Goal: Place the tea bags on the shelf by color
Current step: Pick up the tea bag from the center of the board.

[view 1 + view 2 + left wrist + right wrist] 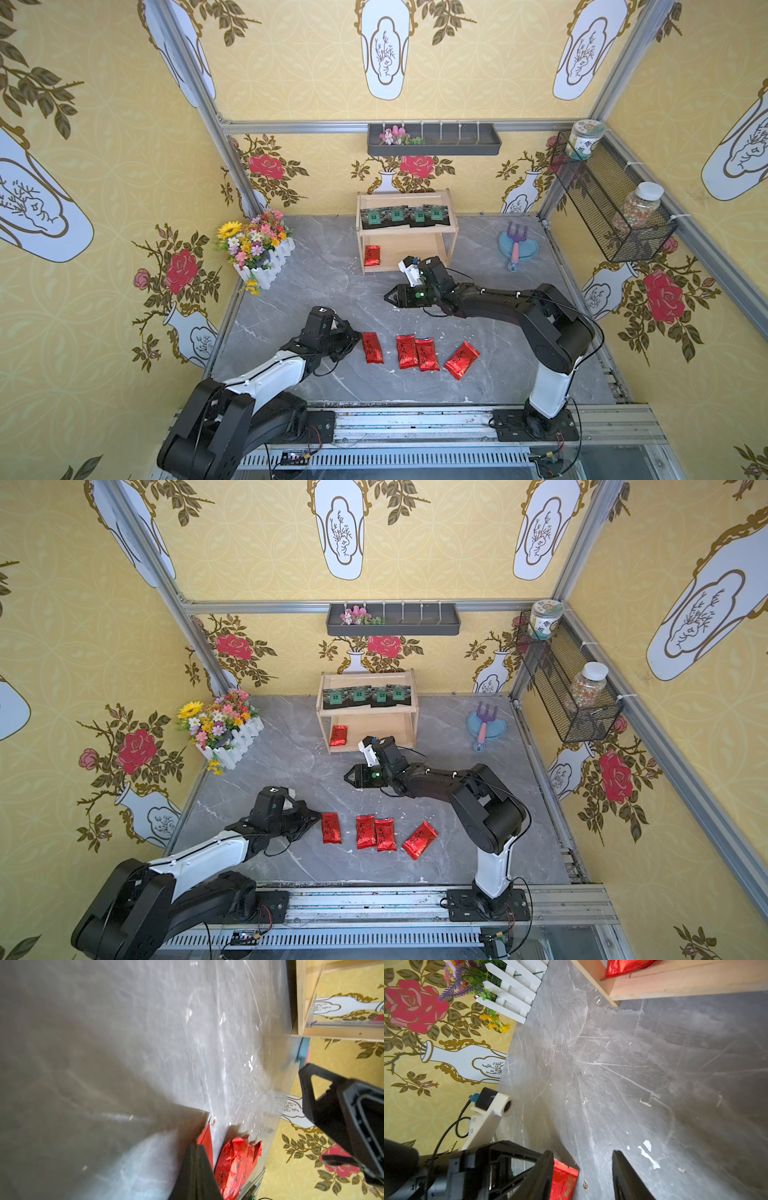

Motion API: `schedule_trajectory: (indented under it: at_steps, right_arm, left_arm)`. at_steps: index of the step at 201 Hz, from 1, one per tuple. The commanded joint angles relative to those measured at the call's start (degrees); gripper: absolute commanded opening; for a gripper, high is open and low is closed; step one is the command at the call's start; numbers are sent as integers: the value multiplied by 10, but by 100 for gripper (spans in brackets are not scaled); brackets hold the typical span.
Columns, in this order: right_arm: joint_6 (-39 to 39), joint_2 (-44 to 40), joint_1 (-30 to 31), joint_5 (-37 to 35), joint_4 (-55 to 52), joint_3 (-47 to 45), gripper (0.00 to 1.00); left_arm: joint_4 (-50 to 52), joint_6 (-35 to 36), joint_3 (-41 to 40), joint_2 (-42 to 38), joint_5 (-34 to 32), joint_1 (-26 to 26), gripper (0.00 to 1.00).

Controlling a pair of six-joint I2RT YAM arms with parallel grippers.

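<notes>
Left claw (196, 1147), closed, half-hides a tea bag (207, 1142).

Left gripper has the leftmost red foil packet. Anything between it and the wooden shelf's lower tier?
Yes. The right gripper, fingers open, hangs before the light wooden two-tier shelf, across the line from the oblong red foil packet. Only the lower tier's left end looks unobstructed.
</notes>
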State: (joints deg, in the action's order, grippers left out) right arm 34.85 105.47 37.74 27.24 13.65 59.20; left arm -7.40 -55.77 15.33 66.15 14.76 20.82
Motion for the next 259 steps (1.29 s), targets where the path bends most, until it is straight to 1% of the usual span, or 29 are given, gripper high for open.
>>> schedule_trajectory:
  at_steps: [1,48,76,97,117,145,165,216,259]
  right_arm:
    - [-8,-13,0,-3,13,2,50]
    - [-18,-18,6,-10,2,0,51]
    - [9,-16,7,8,17,-7,51]
    - [58,-11,4,36,49,-16,51]
    - [134,5,-5,76,109,-34,51]
    - [263,44,-25,135,255,-76,51]
    - [330,72,-32,160,344,-93,51]
    - [443,130,-35,184,500,-112,49]
    - [449,130,-35,184,503,-113,47]
  left_arm:
    - [-84,9,18,43,1,-20,0]
    - [-165,12,54,117,1,-65,0]
    - [-210,-3,65,146,-5,-73,0]
    - [-255,-21,64,168,1,-74,0]
    - [-301,-41,56,180,13,-74,0]
    - [-352,-67,38,183,21,-77,0]
    - [-380,-79,34,183,27,-80,0]
    - [-389,-86,48,184,35,-82,0]
    - [-401,-90,51,195,41,-86,0]
